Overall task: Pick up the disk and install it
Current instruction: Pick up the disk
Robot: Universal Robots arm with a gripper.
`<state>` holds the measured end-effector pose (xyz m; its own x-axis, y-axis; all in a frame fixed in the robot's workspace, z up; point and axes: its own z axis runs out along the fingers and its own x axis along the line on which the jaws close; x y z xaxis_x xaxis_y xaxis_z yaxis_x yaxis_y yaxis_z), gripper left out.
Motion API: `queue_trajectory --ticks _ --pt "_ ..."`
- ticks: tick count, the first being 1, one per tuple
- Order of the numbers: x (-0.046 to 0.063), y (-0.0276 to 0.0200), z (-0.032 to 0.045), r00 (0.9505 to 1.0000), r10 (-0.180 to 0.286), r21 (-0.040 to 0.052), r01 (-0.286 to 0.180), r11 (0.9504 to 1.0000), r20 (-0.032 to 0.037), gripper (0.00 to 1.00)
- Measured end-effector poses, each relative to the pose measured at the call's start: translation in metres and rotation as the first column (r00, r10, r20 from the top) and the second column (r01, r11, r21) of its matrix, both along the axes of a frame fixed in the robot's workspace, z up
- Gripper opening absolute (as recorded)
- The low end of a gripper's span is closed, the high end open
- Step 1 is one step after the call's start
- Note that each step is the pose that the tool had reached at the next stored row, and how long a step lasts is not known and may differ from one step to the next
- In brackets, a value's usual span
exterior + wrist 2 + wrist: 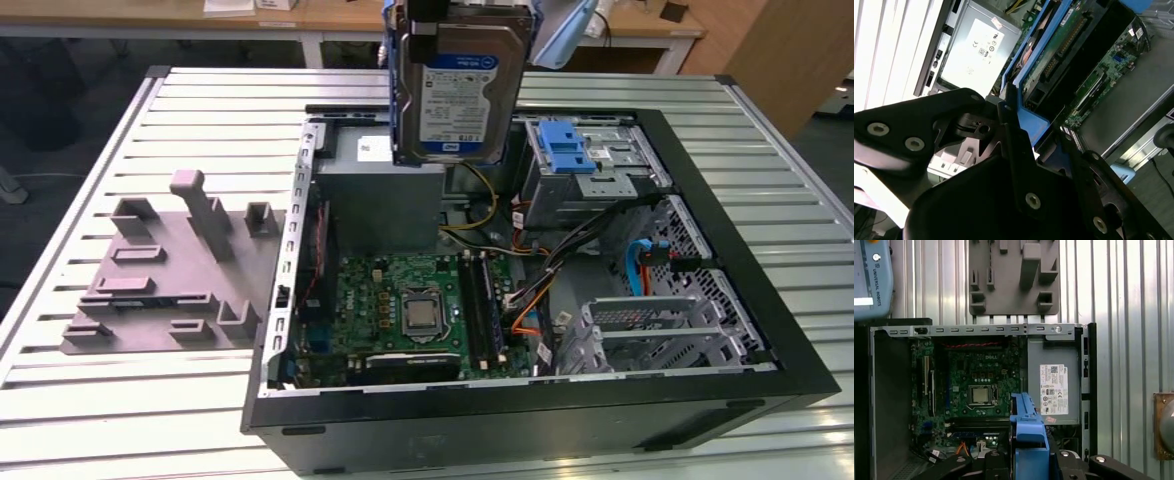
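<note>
While scanning from the exterior view's left, met first a grey moulded fixture (174,270) lying flat on the slatted desk (200,120), well apart from the work. Next rightward, found the open computer case (534,400) laid on its side with the panel off, presumably to leave the bays reachable from above. Held the disk (461,90) upright in the air over the case's far side, just above the grey box with a white sticker (380,185), label turned to the camera. Probably carried on edge for lowering into a slot; not yet seated anywhere. Had the tool (1029,460) closed on the disk's blue carrier (1026,425), black fingers (1016,155) pinching the plastic frame rather than the metal body, likely to spare the drive. Further right, noted the small blue latch piece (574,150) atop the drive cage (601,180), clear of the tool.
</note>
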<state>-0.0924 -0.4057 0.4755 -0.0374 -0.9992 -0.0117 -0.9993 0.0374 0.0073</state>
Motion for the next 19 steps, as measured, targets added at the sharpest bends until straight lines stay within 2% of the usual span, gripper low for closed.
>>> queue_trajectory --ticks 6,11,19 --pt "0.015 -0.0003 -0.0007 1.0 -0.002 0.0002 0.002 1.0 0.0 0.36" --pt "0.017 -0.0021 -0.0018 0.9998 -0.021 -0.0001 0.021 0.9998 -0.0001 0.36" --pt "0.017 -0.004 -0.0025 0.9997 -0.023 0.0001 0.023 0.9997 0.0 0.36"
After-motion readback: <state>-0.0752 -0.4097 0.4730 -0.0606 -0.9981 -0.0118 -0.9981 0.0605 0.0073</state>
